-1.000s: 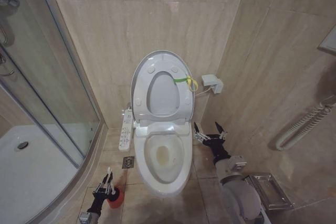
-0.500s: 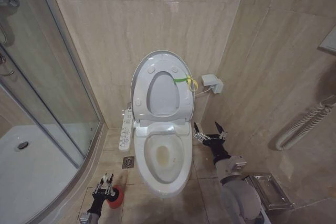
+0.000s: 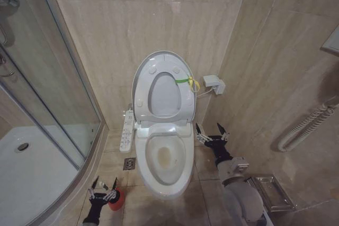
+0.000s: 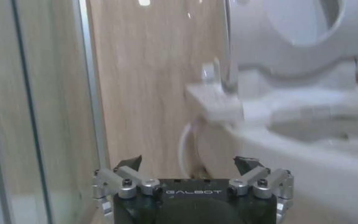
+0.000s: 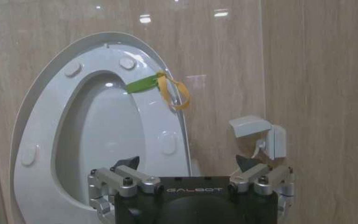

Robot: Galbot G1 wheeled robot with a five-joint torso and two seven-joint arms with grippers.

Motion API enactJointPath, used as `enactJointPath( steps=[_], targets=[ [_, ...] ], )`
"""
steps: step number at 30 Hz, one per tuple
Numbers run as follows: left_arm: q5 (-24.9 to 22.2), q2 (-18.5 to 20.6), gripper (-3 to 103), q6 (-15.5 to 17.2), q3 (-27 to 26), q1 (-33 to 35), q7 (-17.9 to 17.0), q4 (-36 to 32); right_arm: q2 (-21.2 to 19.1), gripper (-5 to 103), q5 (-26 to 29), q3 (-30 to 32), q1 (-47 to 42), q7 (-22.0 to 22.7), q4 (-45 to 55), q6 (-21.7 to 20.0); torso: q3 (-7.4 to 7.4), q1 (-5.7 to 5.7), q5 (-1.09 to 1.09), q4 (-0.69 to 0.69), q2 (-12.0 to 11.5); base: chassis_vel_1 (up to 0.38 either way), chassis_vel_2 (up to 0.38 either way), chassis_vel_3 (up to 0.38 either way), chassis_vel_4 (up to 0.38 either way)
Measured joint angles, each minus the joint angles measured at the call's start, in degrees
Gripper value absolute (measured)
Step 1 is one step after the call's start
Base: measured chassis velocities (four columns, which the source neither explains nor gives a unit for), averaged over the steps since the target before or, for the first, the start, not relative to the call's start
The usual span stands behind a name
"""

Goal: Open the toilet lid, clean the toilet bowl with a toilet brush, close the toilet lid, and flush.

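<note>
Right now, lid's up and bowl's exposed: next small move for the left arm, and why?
Probably lower the left gripper onto the toilet brush standing in its red holder. Its fingers are open and empty beside it; the toilet lid is raised, the toilet bowl looks stained. The right gripper waits open.

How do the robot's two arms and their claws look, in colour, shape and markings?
Both claws, the left claw and the right claw, have black pointed tips on silver metal linkages with round screws. Each sits on a black body printed GALBOT in pale letters, as on the right wrist view. The right arm has a black wrist and a rounded grey forearm shell.
</note>
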Motion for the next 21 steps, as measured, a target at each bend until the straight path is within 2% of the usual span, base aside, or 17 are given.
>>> enactJointPath(
  steps=[2, 4, 5, 6, 8, 9, 12, 13, 17, 21],
  targets=[
    [0.2, 0.2, 93, 0.5, -0.6, 1.0, -0.7, -2.4, 0.0, 100, 0.0, 0.0, 0.0, 0.0, 0.0, 0.0, 0.0, 0.0, 0.0, 0.0, 0.0, 0.0, 0.0, 0.0, 0.0],
    [0.4, 0.4, 93, 2.4, -2.6, 3.6, -2.1, -9.1, 0.0, 100, 0.0, 0.0, 0.0, 0.0, 0.0, 0.0, 0.0, 0.0, -0.01, 0.0, 0.0, 0.0, 0.0, 0.0, 0.0],
    [0.4, 0.4, 93, 2.4, -2.6, 3.6, -2.1, -9.1, 0.0, 100, 0.0, 0.0, 0.0, 0.0, 0.0, 0.0, 0.0, 0.0, -0.01, 0.0, 0.0, 0.0, 0.0, 0.0, 0.0],
    [0.5, 0.4, 100, 3.4, -3.5, 5.0, -2.6, -12.3, 0.0, 100, 0.0, 0.0, 0.0, 0.0, 0.0, 0.0, 0.0, 0.0, 0.0, -0.01, 0.0, 0.0, 0.0, 0.0, 0.0],
    [0.6, 0.4, 100, 5.7, -5.6, 8.3, -3.0, -19.6, 0.0, 100, 0.0, 0.0, 0.0, 0.0, 0.0, 0.0, 0.0, 0.0, -0.01, 0.0, 0.0, 0.0, 0.0, 0.0, 0.0],
    [0.6, 0.4, 100, 5.7, -5.6, 8.3, -3.0, -19.6, 0.0, 100, 0.0, 0.0, 0.0, 0.0, 0.0, 0.0, 0.0, 0.0, -0.01, 0.0, 0.0, 0.0, 0.0, 0.0, 0.0],
    [0.7, 0.0, 100, 8.6, -8.7, 12.5, -3.1, -28.5, 0.0, 100, 0.0, 0.0, 0.0, 0.0, 0.0, 0.0, 0.0, 0.0, -0.02, 0.0, 0.0, 0.0, 0.0, 0.0, 0.0],
    [0.7, 0.0, 100, 8.6, -8.7, 12.5, -3.1, -28.5, 0.0, 100, 0.0, 0.0, 0.0, 0.0, 0.0, 0.0, 0.0, 0.0, -0.02, 0.0, 0.0, 0.0, 0.0, 0.0, 0.0],
    [-0.3, -1.1, 100, 12.9, -12.7, 16.3, -3.1, -39.6, 0.0, 100, 0.0, 0.0, 0.0, 0.0, 0.0, 0.0, 0.0, 0.0, -0.01, 0.01, 0.0, 0.0, 0.0, 0.0, 0.0],
    [-1.6, -2.4, 100, 15.8, -14.8, 17.2, -3.3, -44.3, 0.0, 100, 0.0, 0.0, 0.0, 0.0, 0.0, 0.0, 0.0, 0.0, -0.01, 0.0, 0.0, 0.0, 0.0, 0.0, 0.0]
  ],
)
